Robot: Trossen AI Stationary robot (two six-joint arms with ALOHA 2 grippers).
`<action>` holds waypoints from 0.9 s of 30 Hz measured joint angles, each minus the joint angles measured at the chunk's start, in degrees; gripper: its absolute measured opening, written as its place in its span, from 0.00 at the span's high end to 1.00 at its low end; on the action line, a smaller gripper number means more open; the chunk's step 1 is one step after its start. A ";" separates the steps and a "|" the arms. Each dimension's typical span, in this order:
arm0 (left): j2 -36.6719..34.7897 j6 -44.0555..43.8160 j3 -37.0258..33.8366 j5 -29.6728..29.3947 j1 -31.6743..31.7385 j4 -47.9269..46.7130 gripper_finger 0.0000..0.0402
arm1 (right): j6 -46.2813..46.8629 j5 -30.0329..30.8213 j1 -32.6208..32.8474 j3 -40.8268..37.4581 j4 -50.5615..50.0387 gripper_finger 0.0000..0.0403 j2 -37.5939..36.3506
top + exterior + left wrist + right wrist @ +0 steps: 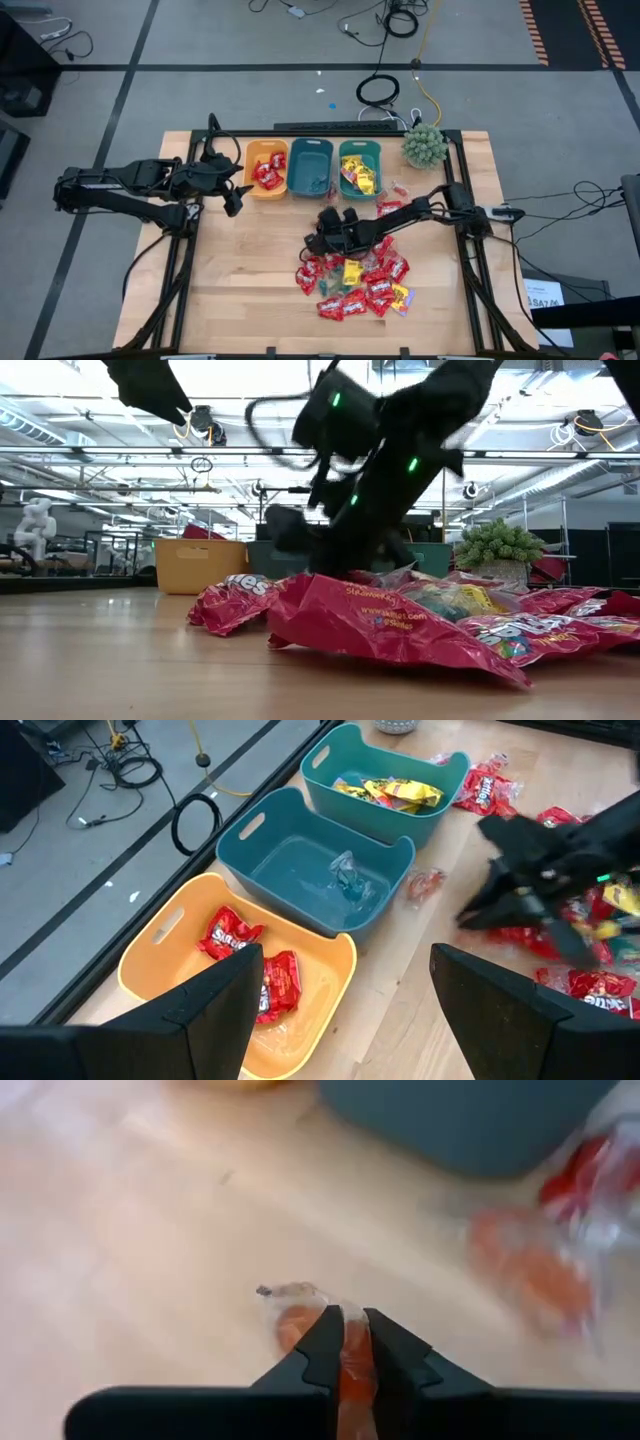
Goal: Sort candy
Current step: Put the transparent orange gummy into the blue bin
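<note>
Presently we find the right gripper (348, 1342) low over the desk (250, 290) at the pile's upper edge, its fingers closed on a small clear-wrapped orange candy (300, 1312) — a pick in hand. The left gripper (340, 1010) hangs open beside the orange bin (175, 945). Next, we judge, comes a lift and carry to the middle teal bin (290, 845) holding similar clear pieces — without snagging the red packets (355, 285).

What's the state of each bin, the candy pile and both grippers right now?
Orange plastic bin: holds three red packets.
Middle teal plastic bin: holds a few clear-wrapped pieces.
Far teal plastic bin: holds yellow packets.
Pile of red and yellow candy packets: unsorted on the table.
Right gripper: shut on a small orange clear-wrapped candy.
Left gripper: open, empty, beside the orange bin.
</note>
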 joint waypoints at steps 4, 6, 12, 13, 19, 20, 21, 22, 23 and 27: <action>0.00 0.00 0.00 0.00 -0.01 0.00 0.26 | -0.36 -0.46 0.76 -0.02 -6.30 0.97 -7.99; 0.00 0.00 0.00 0.00 0.00 0.02 0.26 | -1.96 -0.44 0.76 0.06 -9.45 0.98 -12.35; 0.00 0.00 0.00 0.00 -0.01 0.13 0.26 | -8.98 -0.04 -0.53 0.11 -10.16 0.97 -25.20; 0.01 0.00 0.00 0.00 0.00 0.14 0.26 | -9.14 0.04 -1.21 0.19 -10.00 0.97 -26.96; 0.00 0.00 0.00 0.00 0.00 1.36 0.26 | -13.11 -0.72 -6.56 0.18 -8.87 0.97 -33.22; 0.00 0.00 0.00 0.00 -0.01 1.80 0.26 | -14.21 -2.13 -7.90 0.18 -7.55 0.97 -33.43; 0.00 0.00 0.00 0.00 0.00 1.97 0.26 | -15.26 -4.05 -9.30 0.19 -5.97 0.97 -33.45; 0.00 0.00 0.00 0.01 0.00 1.96 0.26 | -16.23 -6.24 -10.81 0.18 -4.49 0.97 -33.32; 0.00 0.00 0.00 0.01 -0.01 2.08 0.26 | -17.00 -8.39 -12.39 0.16 -2.89 0.97 -33.02; 0.00 0.00 0.00 0.00 0.00 2.50 0.26 | -18.36 -15.21 -17.89 0.16 2.73 0.97 -30.91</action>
